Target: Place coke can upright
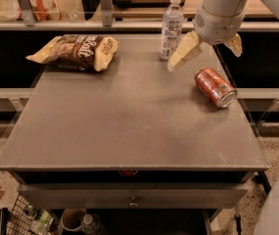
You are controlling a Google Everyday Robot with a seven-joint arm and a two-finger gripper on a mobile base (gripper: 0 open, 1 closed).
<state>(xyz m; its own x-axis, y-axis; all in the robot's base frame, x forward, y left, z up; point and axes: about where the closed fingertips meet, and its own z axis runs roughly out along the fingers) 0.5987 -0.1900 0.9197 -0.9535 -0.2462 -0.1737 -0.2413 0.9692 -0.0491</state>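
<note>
- One can (216, 86) lay on its side at the right of the tabletop (129, 121), running diagonally with a silver end turned toward the lower right of the frame.
- Above and just behind it, in the upper right of the frame, hung the gripper (205, 58), its two pale fingers (182, 54) spread wide and holding nothing.
- Near the left finger a water bottle (171, 27) stood upright by the back edge of the tabletop, and a chip bag (75, 52) lay well apart at the upper left.
- The step in hand, as I judged it, was the reach down to grasp the can, which had not yet been touched.
- To do it well, the gripper probably needed to come down over the middle of the can with the fingers set across its round sides, not along its length, so it would not roll away as they closed.
- The wrist likely wanted turning so the fingers met the can's diagonal line squarely.
- The left finger should keep away from the water bottle on the way down, since a brush could tip it.
- Once held firmly, the can would need lifting, turning until one silver end faced the tabletop, and lowering flat before release.
- Bare tabletop toward the middle looked a safe place to set it.
</note>
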